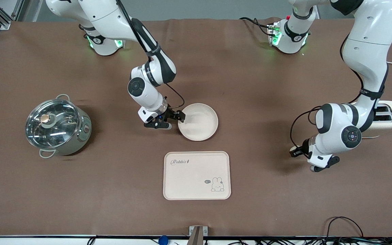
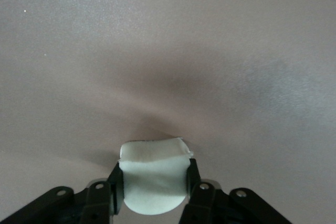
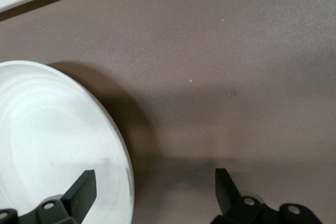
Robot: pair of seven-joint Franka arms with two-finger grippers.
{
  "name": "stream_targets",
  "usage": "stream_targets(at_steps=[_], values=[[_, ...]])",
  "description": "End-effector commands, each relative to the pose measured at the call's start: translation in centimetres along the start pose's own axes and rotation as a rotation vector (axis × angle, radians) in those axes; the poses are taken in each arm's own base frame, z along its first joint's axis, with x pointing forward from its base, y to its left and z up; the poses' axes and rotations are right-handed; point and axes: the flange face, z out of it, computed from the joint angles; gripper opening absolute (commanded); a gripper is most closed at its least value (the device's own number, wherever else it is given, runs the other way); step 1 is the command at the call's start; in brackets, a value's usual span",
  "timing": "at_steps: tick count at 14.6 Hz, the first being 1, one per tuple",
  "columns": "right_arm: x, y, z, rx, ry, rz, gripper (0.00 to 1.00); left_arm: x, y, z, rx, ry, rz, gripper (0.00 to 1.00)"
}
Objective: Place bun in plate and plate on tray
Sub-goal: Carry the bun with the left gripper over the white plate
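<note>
The bun (image 2: 155,177), a pale cream lump, is pinched between my left gripper's (image 2: 154,182) fingers. In the front view that gripper (image 1: 296,152) hangs low over the bare brown cloth beside the toaster. The round cream plate (image 1: 197,121) sits mid-table with nothing in it. My right gripper (image 1: 175,119) is open at the plate's rim on the right arm's side. In the right wrist view one finger (image 3: 81,190) is over the plate's (image 3: 52,145) inside and the other is outside over the cloth. The Rabbit tray (image 1: 196,175) lies nearer the front camera than the plate and holds nothing.
A steel pot with a glass lid (image 1: 57,126) stands toward the right arm's end. A cream toaster (image 1: 388,119) stands at the left arm's end, close to the left arm's elbow. Cables lie along the table's front edge (image 1: 345,224).
</note>
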Motion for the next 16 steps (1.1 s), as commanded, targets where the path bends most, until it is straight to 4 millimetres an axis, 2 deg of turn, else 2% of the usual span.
stream_targets(at_steps=[1, 3, 5, 9, 10, 12, 16], values=[[-0.5, -1.3, 0.0, 0.016, -0.001, 0.067, 1.00, -2.0, 3.6, -2.3, 0.000, -0.010, -0.045, 0.48], [-0.7, -1.5, 0.0, 0.014, -0.004, 0.062, 1.00, -4.4, 7.7, -3.9, -0.020, -0.040, -0.070, 0.48], [-0.7, -1.5, 0.0, 0.013, -0.004, 0.060, 0.99, -7.4, 11.7, -4.5, -0.049, -0.067, -0.099, 0.48], [-0.7, -1.4, 0.1, 0.012, -0.001, 0.057, 0.99, -15.3, 20.6, -4.7, -0.077, -0.112, -0.197, 0.48], [-0.7, -1.4, 0.1, 0.009, -0.001, 0.053, 0.99, -17.5, 23.1, -4.0, -0.080, -0.126, -0.218, 0.48], [-0.8, -1.4, 0.2, 0.007, -0.003, 0.051, 0.99, -20.6, 26.4, -3.2, -0.077, -0.138, -0.276, 0.48], [-0.8, -1.2, 0.4, 0.004, -0.003, 0.050, 0.99, -26.1, 30.7, 0.5, -0.112, -0.152, -0.327, 0.49]])
